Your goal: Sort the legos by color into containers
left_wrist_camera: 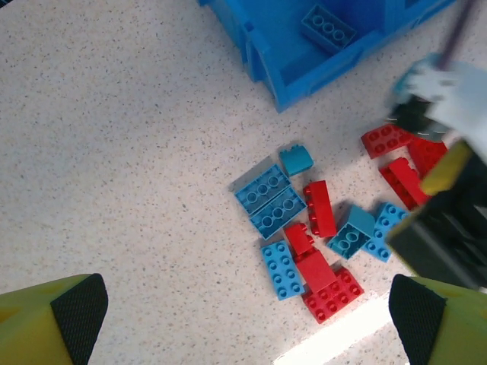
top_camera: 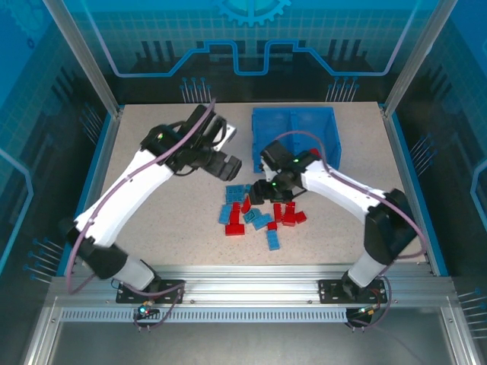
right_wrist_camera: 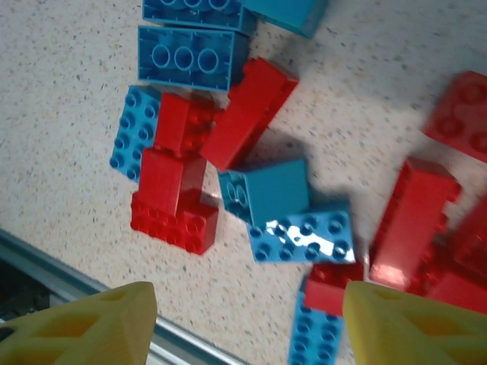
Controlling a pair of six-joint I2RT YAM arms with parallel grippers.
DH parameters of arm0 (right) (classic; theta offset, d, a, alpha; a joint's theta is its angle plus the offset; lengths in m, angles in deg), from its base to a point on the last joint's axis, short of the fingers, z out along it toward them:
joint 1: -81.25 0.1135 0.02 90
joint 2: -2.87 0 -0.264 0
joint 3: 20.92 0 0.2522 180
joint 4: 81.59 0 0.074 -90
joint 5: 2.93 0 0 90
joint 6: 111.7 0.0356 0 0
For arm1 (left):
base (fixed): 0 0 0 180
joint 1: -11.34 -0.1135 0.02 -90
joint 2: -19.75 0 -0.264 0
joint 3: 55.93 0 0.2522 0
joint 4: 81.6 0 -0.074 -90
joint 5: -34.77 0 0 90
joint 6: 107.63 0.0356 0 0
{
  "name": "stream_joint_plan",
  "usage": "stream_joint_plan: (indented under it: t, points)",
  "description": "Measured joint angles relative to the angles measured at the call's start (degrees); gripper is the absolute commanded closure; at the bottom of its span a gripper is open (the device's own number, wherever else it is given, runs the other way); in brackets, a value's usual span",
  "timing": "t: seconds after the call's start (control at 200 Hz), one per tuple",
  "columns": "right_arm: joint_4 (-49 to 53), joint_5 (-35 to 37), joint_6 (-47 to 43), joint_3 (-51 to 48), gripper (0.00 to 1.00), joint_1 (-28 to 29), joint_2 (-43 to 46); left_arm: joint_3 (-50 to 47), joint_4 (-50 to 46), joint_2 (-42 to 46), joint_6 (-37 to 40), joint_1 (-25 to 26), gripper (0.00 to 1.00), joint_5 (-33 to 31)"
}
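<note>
Two claws above the unsorted bricks

On the speckled beige surface (top_camera: 319, 243), the shallow blue plastic bin (top_camera: 312, 122) sits upper centre with one blue and one red brick (left_wrist_camera: 329, 26) inside. The left claw (top_camera: 230, 169) gapes wide and empty; the right claw (right_wrist_camera: 255, 327) hovers part-open, holding nothing, over the small red and light-blue studded bricks (top_camera: 259, 217) mid-frame. They lie touching, so closing may pinch both colours.

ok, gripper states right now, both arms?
Left gripper: open, holding nothing.
Right gripper: open above the legos, holding nothing.
</note>
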Motion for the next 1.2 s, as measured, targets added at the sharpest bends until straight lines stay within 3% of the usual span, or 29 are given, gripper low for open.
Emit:
stream_joint_plan:
  t: [0.185,0.315,0.57,0.725,0.89,1.201]
  points:
    - [-1.22,1.75,0.44,6.05,0.31,2.10,-9.86,-19.15,11.23,12.92,-0.22,0.00,0.01,1.62]
    - [-1.51,2.32,0.81,8.79,0.33,2.62,-15.10,-26.47,15.56,17.59,-0.20,0.00,0.01,2.45]
    - [-1.27,5.25,1.53,10.71,0.46,2.80,-20.00,-29.79,20.72,19.45,-0.20,0.00,0.01,2.62]
    - [-1.38,5.49,1.49,11.56,0.45,2.64,-20.87,-30.88,22.49,19.65,-0.20,0.00,0.01,2.89]
    - [-1.36,5.66,1.40,12.37,0.34,2.32,-22.53,-31.34,23.96,19.69,-0.24,0.00,0.01,3.08]
    - [-0.35,6.05,0.90,14.25,0.57,1.64,-25.31,-33.46,25.92,20.11,-1.99,0.00,0.01,3.52]
